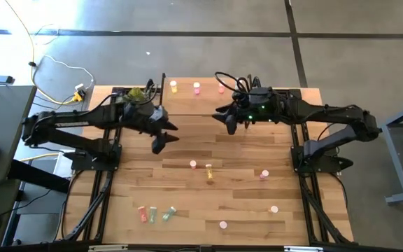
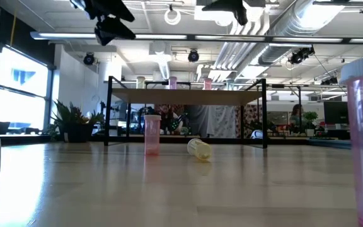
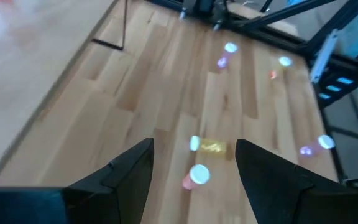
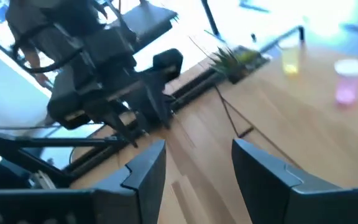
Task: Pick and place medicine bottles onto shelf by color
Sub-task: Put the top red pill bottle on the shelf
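Both hands are seen open and empty, raised above the slatted wooden bench (image 1: 243, 203). Just below and ahead of the left hand (image 3: 194, 165), an upright pink bottle with a pale cap (image 3: 197, 176) and a tipped yellow-orange bottle (image 3: 211, 147) are seen close together on the bench; more small bottles lie scattered well beyond. Beyond the right hand (image 4: 197, 155), the low wood-topped shelf on black legs (image 4: 303, 87) carries a yellow bottle (image 4: 289, 59) and a pink one (image 4: 347, 81). The task is judged barely begun: few bottles placed, most left on the bench.
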`<action>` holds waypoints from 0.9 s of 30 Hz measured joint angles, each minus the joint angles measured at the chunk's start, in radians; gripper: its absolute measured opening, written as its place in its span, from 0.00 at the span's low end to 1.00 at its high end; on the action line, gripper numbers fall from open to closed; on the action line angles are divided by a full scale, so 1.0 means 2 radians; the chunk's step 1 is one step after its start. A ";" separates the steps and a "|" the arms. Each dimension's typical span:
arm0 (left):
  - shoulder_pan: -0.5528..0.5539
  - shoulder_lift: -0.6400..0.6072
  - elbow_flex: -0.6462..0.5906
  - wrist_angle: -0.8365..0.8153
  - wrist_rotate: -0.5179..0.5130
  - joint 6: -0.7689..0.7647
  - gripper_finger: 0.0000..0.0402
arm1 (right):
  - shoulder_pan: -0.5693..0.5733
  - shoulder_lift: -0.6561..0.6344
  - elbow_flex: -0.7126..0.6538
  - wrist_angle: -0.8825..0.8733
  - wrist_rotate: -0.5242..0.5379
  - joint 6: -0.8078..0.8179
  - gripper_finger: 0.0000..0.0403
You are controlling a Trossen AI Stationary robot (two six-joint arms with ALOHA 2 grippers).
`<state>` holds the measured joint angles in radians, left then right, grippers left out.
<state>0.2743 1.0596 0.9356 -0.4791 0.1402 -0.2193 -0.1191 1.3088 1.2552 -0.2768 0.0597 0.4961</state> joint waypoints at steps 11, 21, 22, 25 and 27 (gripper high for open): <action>-0.034 -0.096 -0.095 0.084 -0.014 -0.039 0.54 | 0.022 0.020 0.000 0.193 -0.004 -0.106 0.43; -0.044 -0.135 -0.121 0.099 -0.033 -0.045 0.54 | 0.024 0.020 0.000 0.239 -0.012 -0.146 0.46; -0.044 -0.137 -0.122 0.099 -0.033 -0.046 0.54 | 0.024 0.020 0.000 0.239 -0.012 -0.147 0.48; -0.044 -0.138 -0.121 0.100 -0.033 -0.046 0.54 | 0.025 0.023 0.000 0.241 -0.006 -0.144 0.54; -0.044 -0.138 -0.121 0.099 -0.033 -0.046 0.54 | 0.028 0.030 0.000 0.231 -0.009 -0.148 0.57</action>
<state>0.1860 0.7834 0.6928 -0.2802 0.0748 -0.3118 -0.0628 1.3691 1.2556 0.1861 0.0411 0.1999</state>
